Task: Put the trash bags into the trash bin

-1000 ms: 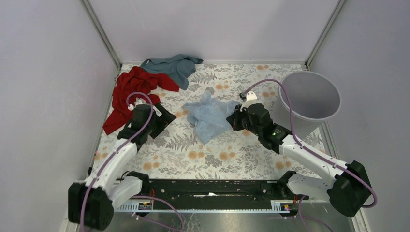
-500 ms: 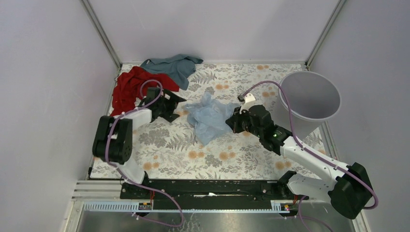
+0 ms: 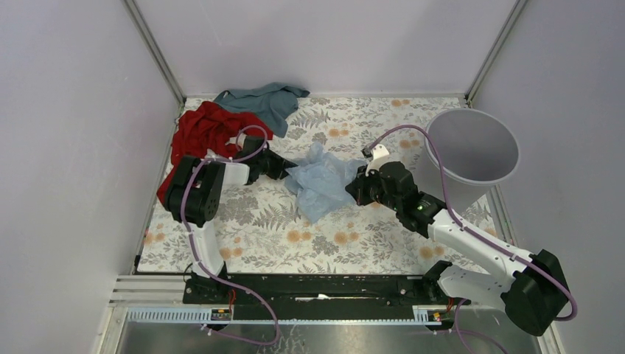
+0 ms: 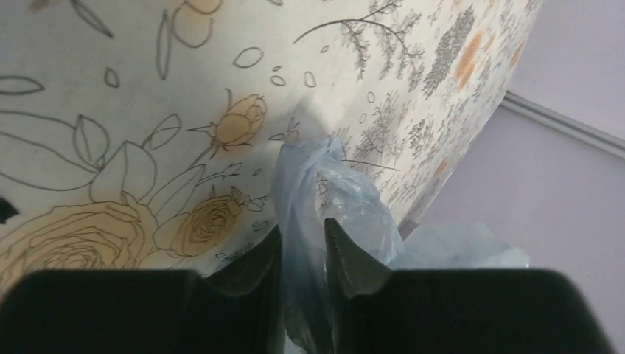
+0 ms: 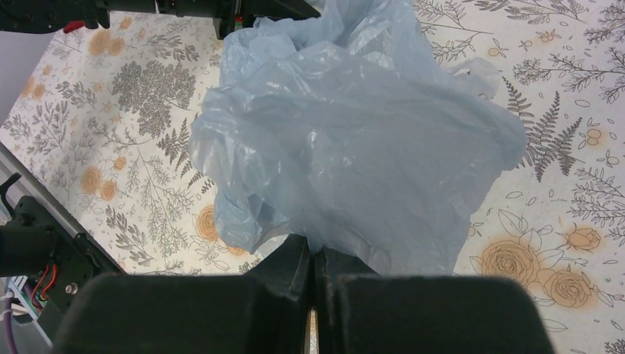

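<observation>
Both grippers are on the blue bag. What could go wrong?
The thin trash bag is held at opposite ends by the left gripper and the right gripper; pulling apart could tear it. The left one pinches only a narrow twist, which may slip out.

Top view: left gripper (image 3: 284, 168) tips buried in trash bag (image 3: 318, 184) left edge; right gripper (image 3: 354, 188) tips hidden at its right edge. Right arm (image 3: 472, 240) covers lower wall of trash bin (image 3: 472, 147) at worktop (image 3: 332, 243) right edge, base unseen. Left arm (image 3: 195, 195) overlaps red cloth (image 3: 203, 133). Left wrist view: bag runs off bottom edge between 2 fingers (image 4: 346, 258). Right wrist view: bag top cropped.
</observation>
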`<state>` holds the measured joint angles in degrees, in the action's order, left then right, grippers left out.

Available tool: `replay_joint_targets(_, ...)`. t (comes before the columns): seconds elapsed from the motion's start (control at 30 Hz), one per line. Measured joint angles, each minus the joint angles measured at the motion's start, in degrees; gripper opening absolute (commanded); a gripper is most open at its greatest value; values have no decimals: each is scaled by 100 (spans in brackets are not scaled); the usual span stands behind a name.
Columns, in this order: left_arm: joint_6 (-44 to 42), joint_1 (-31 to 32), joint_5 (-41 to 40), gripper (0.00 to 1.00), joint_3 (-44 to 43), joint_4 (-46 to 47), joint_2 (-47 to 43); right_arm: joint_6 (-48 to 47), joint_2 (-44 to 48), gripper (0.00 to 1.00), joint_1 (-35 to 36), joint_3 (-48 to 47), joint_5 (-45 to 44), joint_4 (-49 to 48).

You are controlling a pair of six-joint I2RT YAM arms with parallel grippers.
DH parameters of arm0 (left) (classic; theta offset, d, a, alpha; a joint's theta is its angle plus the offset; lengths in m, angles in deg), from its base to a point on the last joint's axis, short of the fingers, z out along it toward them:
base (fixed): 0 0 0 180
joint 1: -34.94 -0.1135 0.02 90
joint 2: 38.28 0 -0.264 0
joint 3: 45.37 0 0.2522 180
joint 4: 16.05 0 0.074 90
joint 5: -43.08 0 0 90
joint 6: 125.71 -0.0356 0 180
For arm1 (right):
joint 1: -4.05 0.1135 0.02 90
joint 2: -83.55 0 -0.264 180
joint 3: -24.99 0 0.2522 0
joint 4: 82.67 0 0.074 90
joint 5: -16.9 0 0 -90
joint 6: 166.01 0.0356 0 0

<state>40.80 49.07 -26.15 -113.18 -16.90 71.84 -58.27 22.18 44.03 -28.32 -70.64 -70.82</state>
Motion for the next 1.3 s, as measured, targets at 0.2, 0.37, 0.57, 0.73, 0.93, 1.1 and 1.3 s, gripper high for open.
replay_joint_targets(0.2,-621,-22,-223,0,-120,-249,-385,-2,149,0,0,-101,-48,396)
replay_joint_targets(0.37,-1283,-20,-577,0,131,-754,-2205,4,234,0,-2,-455,-195,909)
replay_joint_targets(0.57,-1735,46,-920,0,734,-1491,-4870,2,-7,0,-2,-1073,-323,1423)
replay_joint_targets(0.73,-1751,455,-1320,0,881,-2487,-6022,-160,-562,0,-2,-1690,-363,1821)
replay_joint_targets(0.93,-1488,964,-1744,0,887,-3182,-6408,-452,-1543,39,-63,-2881,-942,2465)
replay_joint_targets(1.1,-1036,1187,-2096,0,1043,-3462,-6306,-501,-2026,78,-79,-3591,-938,2916)
replay_joint_targets(1.3,-291,1200,-2597,0,1342,-3582,-6314,-461,-1904,90,-79,-3534,-1180,3429)
